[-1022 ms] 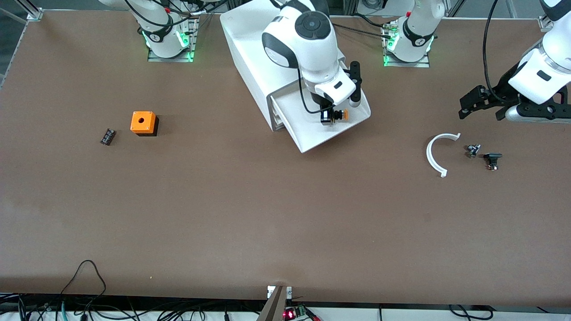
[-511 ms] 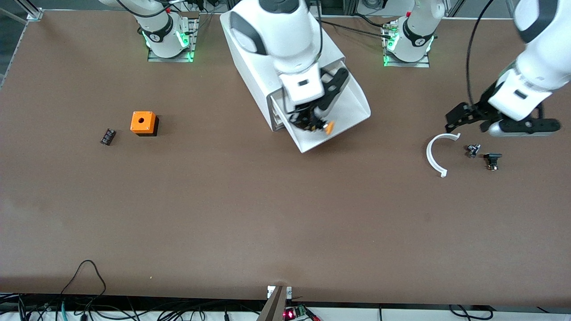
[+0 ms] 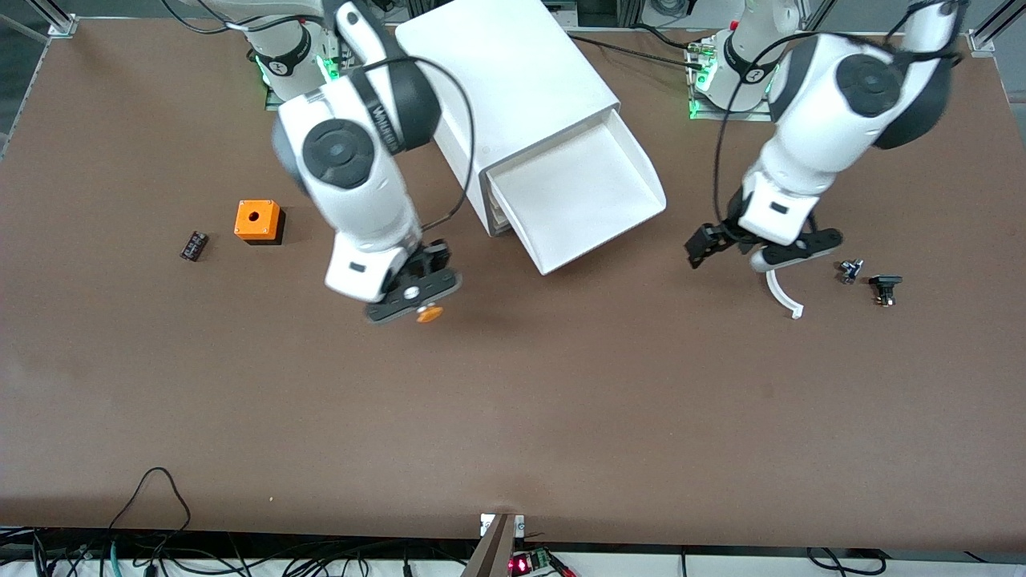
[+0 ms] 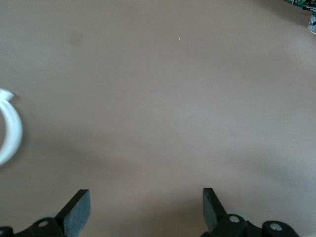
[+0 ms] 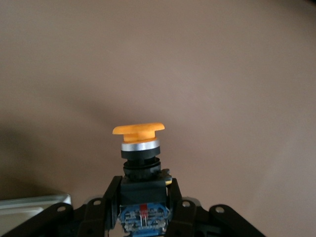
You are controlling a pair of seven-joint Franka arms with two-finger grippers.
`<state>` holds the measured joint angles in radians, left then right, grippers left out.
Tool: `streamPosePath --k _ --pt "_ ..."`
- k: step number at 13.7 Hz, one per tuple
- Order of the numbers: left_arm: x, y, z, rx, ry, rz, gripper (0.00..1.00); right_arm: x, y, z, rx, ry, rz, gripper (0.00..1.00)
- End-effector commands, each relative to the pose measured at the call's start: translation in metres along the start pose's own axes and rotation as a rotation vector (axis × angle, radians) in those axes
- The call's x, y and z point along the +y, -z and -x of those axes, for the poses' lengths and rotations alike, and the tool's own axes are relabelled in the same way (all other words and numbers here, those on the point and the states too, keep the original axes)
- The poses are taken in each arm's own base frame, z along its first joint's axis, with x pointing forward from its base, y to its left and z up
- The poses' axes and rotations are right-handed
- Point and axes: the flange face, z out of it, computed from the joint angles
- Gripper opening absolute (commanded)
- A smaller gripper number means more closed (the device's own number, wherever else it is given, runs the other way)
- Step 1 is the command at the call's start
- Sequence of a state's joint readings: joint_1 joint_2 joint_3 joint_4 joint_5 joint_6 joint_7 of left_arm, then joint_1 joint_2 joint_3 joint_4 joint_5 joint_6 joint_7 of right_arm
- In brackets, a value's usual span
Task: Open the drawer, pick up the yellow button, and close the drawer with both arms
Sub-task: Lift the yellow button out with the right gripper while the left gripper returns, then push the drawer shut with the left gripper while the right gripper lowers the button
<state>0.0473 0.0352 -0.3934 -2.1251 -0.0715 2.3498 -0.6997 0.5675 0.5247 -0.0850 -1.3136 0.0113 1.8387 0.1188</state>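
Note:
The top drawer (image 3: pixel 589 188) of the white cabinet (image 3: pixel 513 80) stands pulled out, and its tray shows nothing inside. My right gripper (image 3: pixel 421 304) is shut on the button (image 3: pixel 430 313) and holds it over bare table, off the drawer toward the right arm's end. In the right wrist view the fingers (image 5: pixel 109 195) clamp the dark body, and the orange cap (image 5: pixel 139 130) sticks out past the right gripper (image 5: pixel 143 192). My left gripper (image 3: pixel 699 244) is open and empty over the table between the drawer and a white arc. The left wrist view shows the left gripper (image 4: pixel 144 207) wide apart over bare table.
An orange cube with a hole (image 3: pixel 257 220) and a small black part (image 3: pixel 193 245) lie toward the right arm's end. A white arc (image 3: pixel 781 292), also in the left wrist view (image 4: pixel 10 129), and two small dark parts (image 3: pixel 850 269) (image 3: pixel 885 287) lie toward the left arm's end.
My right gripper has lifted the button out of the drawer and carried it toward the right arm's end over the table. My left arm has swung in toward the drawer.

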Motion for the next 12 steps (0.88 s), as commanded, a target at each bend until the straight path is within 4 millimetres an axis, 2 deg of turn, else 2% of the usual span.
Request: streamPosePath --k 1,2,4,6,9,11,12 --pt "0.003 -0.036 0.019 0.024 0.058 0.017 1.0 0.063 -0.028 0.028 -0.094 -0.143 -0.01 0.25" --pt "0.009 -0.051 0.025 0.0 0.095 0.014 1.0 0.095 -0.047 0.036 -0.116 -0.176 -0.004 0.25" --pt "0.023 -0.069 0.04 -0.02 0.163 0.024 1.0 0.143 -0.071 0.053 -0.138 -0.187 -0.002 0.25" --pt "0.034 -0.082 0.056 -0.047 0.177 0.012 1.0 0.183 -0.098 0.069 -0.144 -0.138 -0.008 0.25" --pt "0.043 -0.092 0.077 -0.069 0.207 -0.003 1.0 0.23 -0.128 0.089 -0.117 -0.025 0.01 0.25" --pt "0.051 -0.095 0.094 -0.085 0.194 -0.006 1.0 0.256 -0.149 0.108 -0.099 0.02 0.03 0.25" --pt "0.055 -0.096 0.106 -0.096 0.179 -0.008 1.0 0.262 -0.156 0.116 -0.089 0.035 0.03 0.25"
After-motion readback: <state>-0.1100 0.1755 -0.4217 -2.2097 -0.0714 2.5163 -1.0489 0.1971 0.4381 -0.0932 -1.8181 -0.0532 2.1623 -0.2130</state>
